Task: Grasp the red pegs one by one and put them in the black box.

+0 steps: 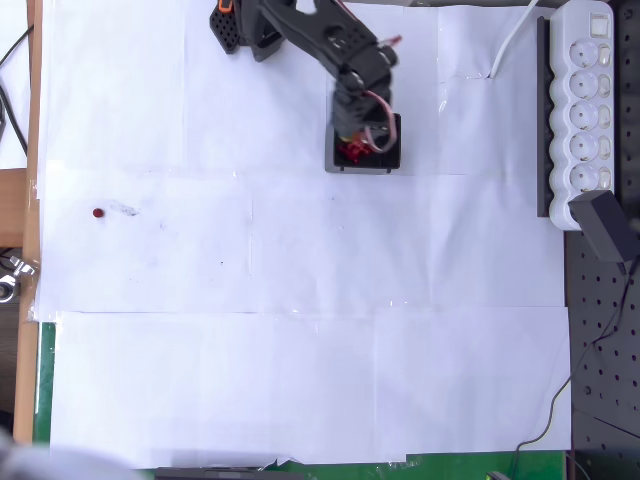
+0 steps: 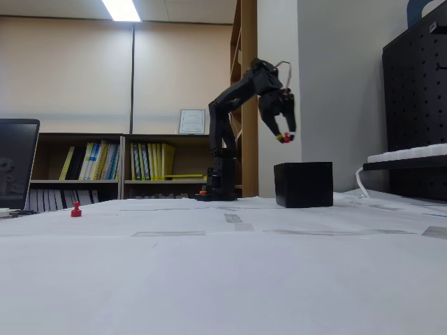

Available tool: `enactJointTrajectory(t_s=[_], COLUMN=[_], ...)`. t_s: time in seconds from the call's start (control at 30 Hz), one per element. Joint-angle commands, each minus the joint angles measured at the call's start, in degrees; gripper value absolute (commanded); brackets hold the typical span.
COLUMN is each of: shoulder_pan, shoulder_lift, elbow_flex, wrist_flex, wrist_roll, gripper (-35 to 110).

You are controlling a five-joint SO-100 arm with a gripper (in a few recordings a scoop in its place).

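One peg (image 1: 97, 212) lies far left in the overhead view while the gripper (image 1: 352, 150) hovers over the box (image 1: 392, 160); the fixed view shows it pinching a peg (image 2: 286, 137), probably light and stiff, above the box (image 2: 303, 184).

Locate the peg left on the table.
The red peg sits alone at the overhead view's left, far from the black box at top centre.

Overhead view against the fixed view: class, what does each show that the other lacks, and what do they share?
Overhead alone: red pegs lying inside the black box, and the white power strip seen from above. Fixed view alone: the end effector raised above the box, bookshelves behind. Shared: the arm, the box, and one lone red peg standing on the white paper.
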Motion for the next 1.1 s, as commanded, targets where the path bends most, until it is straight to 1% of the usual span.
enactJointTrajectory(t_s=[0.0, 0.07, 0.17, 0.27, 0.33, 0.4, 0.53, 0.6, 0.67, 0.73, 0.8, 0.83, 0.9, 0.97, 1.07], shoulder_pan=[-2.99, -3.43, -3.60, -3.25, -2.29, -0.35, 6.24, 12.04, 20.74, 32.34, 44.12, 49.31, 58.27, 65.39, 72.42], shoulder_lift=[4.48, 7.38, 10.55, 10.63, 9.40, 7.03, -5.19, -11.95, -19.86, -28.04, -31.29, -31.73, -32.08, -31.03, -24.96], elbow_flex=[-1.67, -3.52, -3.69, -3.43, -2.46, 0.70, 7.47, 10.37, 7.29, -3.43, -15.64, -22.59, -37.00, -48.34, -55.11], wrist_flex=[-4.92, -7.47, -8.26, -7.91, -7.56, -5.01, 0.18, 3.08, 1.58, -6.24, -13.97, -18.81, -32.17, -45.18, -58.27], wrist_roll=[-0.88, -0.70, -0.88, -0.88, -0.88, -1.23, -1.67, 2.02, 7.73, 13.36, 20.74, 24.61, 31.73, 37.53, 41.66], gripper=[0, 2, 6, 14, 17, 17, 17, 17, 17, 17, 17, 17, 17, 16, 15])
